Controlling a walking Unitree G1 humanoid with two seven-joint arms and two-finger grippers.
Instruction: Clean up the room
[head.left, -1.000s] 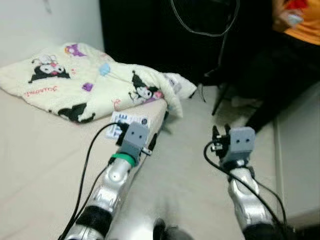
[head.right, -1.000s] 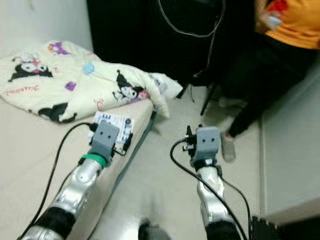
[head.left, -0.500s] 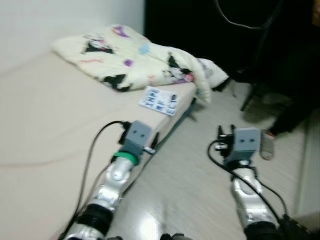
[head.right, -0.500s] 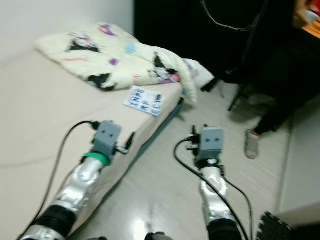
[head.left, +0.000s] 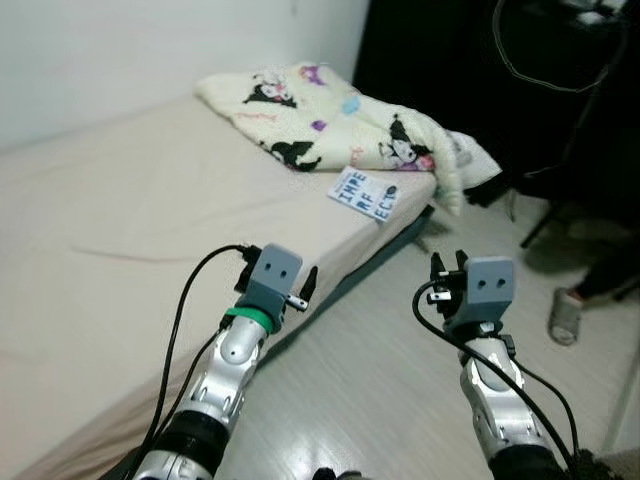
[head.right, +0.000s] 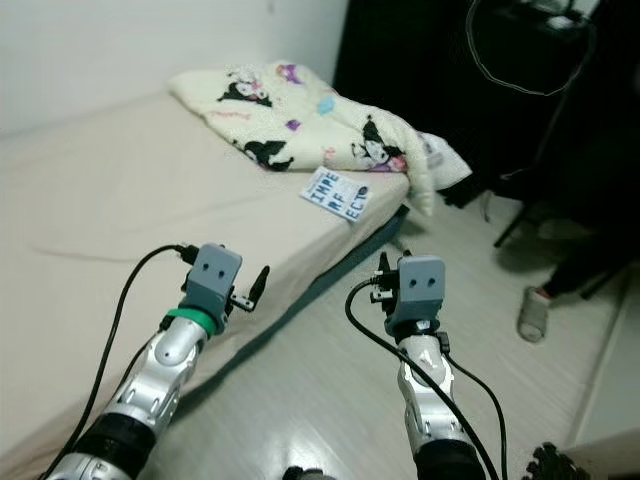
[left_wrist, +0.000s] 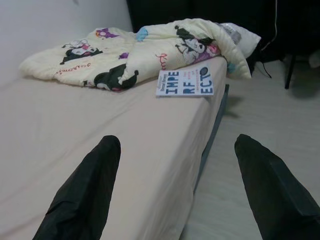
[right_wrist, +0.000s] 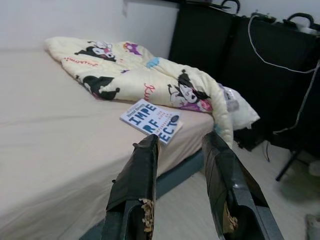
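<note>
Closest in, the left gripper (head.left: 308, 283) hangs over the bed's (head.left: 120, 230) near edge with its fingers (left_wrist: 85, 192) spread wide and nothing in them, and the right gripper (head.left: 447, 268) is over the floor (head.left: 390, 350) just off that edge, fingers (right_wrist: 135, 185) only a narrow gap apart and also empty. Further along, the book (head.left: 363, 192) lies flat near the bed's far corner, close to the side edge. It looks like a thin paperback, so probably light and a bit floppy; I'd pinch it at the corner nearest the edge, or slide it out past the edge first. Just behind it, touching or nearly so, is the blanket (head.left: 330, 125) bunched across the far end, soft and bulky, one end drooping over the corner. The head views catch a slipper (head.left: 566, 316) on the floor to the right, while the wrist views give you the cover lettering and how far apart the fingers stand.
</note>
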